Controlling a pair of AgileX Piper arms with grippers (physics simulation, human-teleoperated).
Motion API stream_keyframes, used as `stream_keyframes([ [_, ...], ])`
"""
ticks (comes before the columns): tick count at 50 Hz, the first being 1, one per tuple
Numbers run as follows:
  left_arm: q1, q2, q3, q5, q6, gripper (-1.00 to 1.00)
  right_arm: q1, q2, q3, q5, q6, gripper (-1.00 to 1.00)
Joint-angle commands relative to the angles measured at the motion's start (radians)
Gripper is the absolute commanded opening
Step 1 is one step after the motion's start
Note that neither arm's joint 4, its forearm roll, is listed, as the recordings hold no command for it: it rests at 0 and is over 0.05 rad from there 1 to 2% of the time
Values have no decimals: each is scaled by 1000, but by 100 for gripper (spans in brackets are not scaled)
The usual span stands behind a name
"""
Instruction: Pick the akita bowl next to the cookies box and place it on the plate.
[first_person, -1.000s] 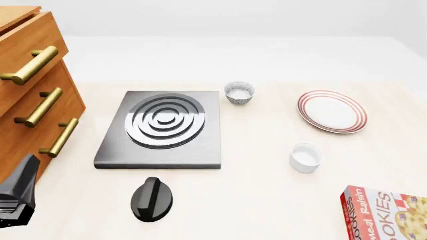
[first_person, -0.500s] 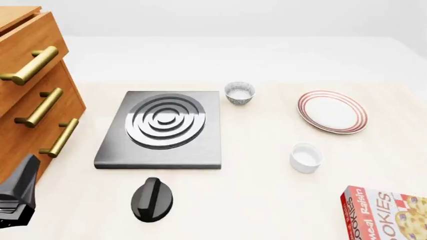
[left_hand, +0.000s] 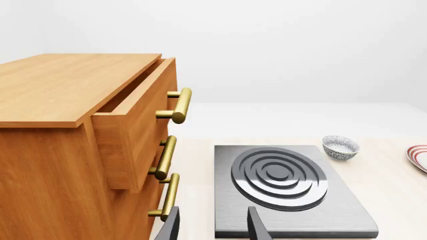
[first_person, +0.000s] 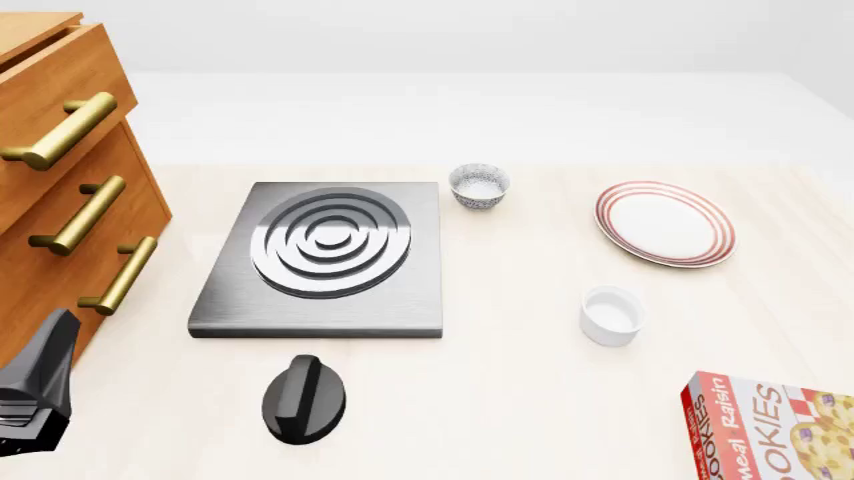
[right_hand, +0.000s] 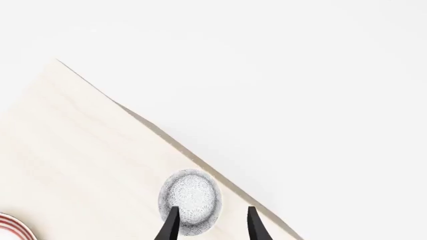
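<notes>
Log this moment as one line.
left hand open, empty | right hand open, facing speckled grey-and-white bowl | red-ringed white plate bare

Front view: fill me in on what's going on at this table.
Two simulated robot arms are meant to put a bowl on the plate, but nothing has been picked up yet. The left gripper and the right gripper are both open and hold nothing. The speckled bowl sits on the table by the far right corner of the stove plate. A white cup stands between the plate and the cookies box.
</notes>
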Motion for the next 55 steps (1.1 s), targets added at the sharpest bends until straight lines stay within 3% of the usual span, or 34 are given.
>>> stream_keyframes([
  [1,0,0,0,0,0,100,4,30,11,-34,-7,100],
  [55,0,0,0,0,0,100,1,192,107,-170,-67,100],
])
